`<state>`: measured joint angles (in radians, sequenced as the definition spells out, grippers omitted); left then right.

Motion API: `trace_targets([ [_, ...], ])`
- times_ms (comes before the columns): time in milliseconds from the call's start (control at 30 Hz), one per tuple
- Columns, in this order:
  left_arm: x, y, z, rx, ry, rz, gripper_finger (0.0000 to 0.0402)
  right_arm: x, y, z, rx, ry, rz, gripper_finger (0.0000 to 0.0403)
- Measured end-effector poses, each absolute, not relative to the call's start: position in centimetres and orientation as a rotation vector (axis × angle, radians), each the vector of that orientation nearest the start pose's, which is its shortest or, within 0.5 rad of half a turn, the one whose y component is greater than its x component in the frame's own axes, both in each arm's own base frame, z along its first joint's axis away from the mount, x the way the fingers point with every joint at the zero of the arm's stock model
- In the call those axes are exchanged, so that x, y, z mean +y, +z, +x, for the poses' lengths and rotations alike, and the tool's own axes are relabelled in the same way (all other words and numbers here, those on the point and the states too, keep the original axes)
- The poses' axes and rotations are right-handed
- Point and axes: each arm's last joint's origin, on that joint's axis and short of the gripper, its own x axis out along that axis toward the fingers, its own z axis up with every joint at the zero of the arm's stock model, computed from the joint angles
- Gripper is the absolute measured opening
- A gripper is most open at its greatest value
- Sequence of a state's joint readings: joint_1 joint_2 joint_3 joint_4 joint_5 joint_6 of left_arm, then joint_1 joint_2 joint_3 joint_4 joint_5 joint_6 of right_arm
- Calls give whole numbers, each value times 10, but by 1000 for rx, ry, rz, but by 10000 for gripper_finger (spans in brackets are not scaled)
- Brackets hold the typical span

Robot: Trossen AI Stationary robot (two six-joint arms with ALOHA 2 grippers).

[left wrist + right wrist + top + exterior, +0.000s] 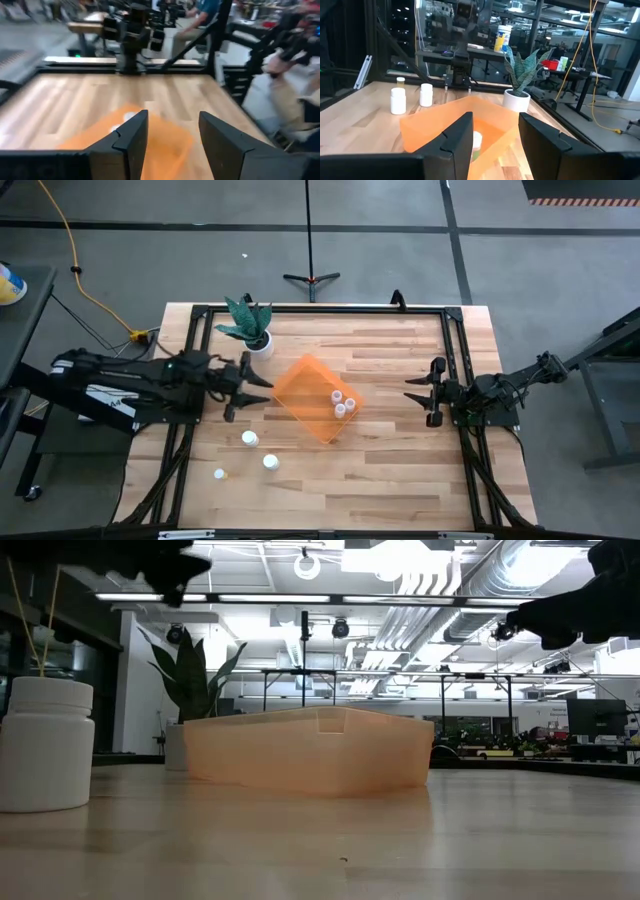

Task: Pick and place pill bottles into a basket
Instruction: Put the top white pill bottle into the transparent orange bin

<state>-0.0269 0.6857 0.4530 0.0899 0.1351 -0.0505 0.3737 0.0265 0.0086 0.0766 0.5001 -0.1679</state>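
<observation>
Three small white capped pill bottles point(341, 403) sit in the translucent orange rectangular plastic basket point(300, 385); three point(249, 439) remain on the wooden worktop point(400, 470). Left tool point(262, 384) open, empty, beside basket, likely post-drop. Right tool point(412, 400) open, waiting.

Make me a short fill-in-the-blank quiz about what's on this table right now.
1. The orange basket holds ____ pill bottles.
2. ____ pill bottles stand on the table outside it.
3. The left pincer has its fingers ____.
4. The white pot holds a green ____.

Missing words: three; three; open; plant
</observation>
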Motion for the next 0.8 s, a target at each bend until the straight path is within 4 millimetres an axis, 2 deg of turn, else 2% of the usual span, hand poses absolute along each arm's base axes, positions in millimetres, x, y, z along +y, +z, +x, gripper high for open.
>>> trace_targets([
  [100, -11, 275, 182, 267, -236, -161, 238, 22, 172, 94, -41, -133, -164, 149],
  [233, -16, 286, 209, 448, -352, -229, 275, 22, 171, 94, -40, -134, -167, 149],
  [433, -17, 294, 244, 619, -316, -344, 302, 22, 171, 94, -40, -130, -159, 149],
  [600, -18, 291, 254, 792, -268, -495, 304, 22, 171, 94, -40, -129, -159, 149],
  [700, -18, 288, 251, 938, -186, -642, 297, 22, 171, 94, -40, -129, -159, 149],
  [800, -18, 279, 239, 1122, -32, -814, 289, 22, 171, 94, -38, -129, -160, 149],
])
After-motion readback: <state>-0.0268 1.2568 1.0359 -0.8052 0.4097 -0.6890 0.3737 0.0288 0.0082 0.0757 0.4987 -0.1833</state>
